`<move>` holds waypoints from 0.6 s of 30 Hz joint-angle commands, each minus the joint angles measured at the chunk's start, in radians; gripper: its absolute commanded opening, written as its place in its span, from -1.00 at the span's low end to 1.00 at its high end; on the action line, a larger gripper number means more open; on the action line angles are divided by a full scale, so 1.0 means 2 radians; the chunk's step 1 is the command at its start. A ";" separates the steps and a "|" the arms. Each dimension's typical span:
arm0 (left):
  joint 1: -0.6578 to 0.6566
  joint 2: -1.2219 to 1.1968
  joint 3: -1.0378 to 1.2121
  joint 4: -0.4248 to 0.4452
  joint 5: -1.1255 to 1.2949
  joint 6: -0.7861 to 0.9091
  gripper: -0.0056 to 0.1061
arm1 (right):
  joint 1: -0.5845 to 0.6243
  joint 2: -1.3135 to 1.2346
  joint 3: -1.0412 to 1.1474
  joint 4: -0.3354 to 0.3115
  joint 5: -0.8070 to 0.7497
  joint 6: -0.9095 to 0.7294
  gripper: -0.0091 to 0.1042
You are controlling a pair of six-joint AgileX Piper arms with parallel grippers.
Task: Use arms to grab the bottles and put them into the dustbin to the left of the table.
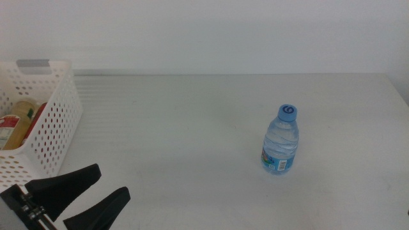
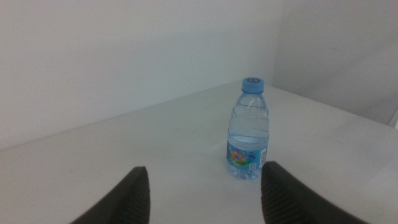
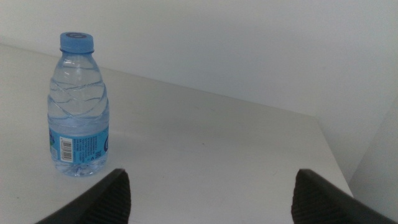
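Standing upright on the white table (image 1: 192,128), right of its middle, the clear water bottle (image 1: 282,140) with the blue cap has nothing touching it. Its blue label wraps the lower part, and it appears in both wrist views as well (image 2: 249,129) (image 3: 79,106).

The left claw (image 1: 96,191) sits at the near left corner of the middle view, its two dark jaws spread apart and empty, pointed across the table toward the bottle and well apart from it. The right claw (image 3: 211,199) shows only in its own wrist view, jaws wide open with nothing between them, the bottle off beyond one jaw.

The white perforated dustbin (image 1: 54,121) stands at the table's left edge. Inside it lie the yellow tea bottle (image 1: 22,118) and something red (image 1: 9,124), partly hidden by the dustbin wall.
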 commanded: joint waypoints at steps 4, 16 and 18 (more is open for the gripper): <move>-0.001 0.003 -0.014 0.000 -0.042 -0.007 0.08 | -0.002 0.035 -0.044 -0.003 -0.039 0.013 0.35; -0.001 0.003 -0.014 0.000 -0.042 -0.007 0.08 | -0.002 0.304 -0.132 -0.006 -0.109 0.077 0.35; -0.001 0.003 -0.014 0.000 -0.042 -0.007 0.08 | -0.002 0.345 -0.132 -0.019 -0.140 0.110 0.35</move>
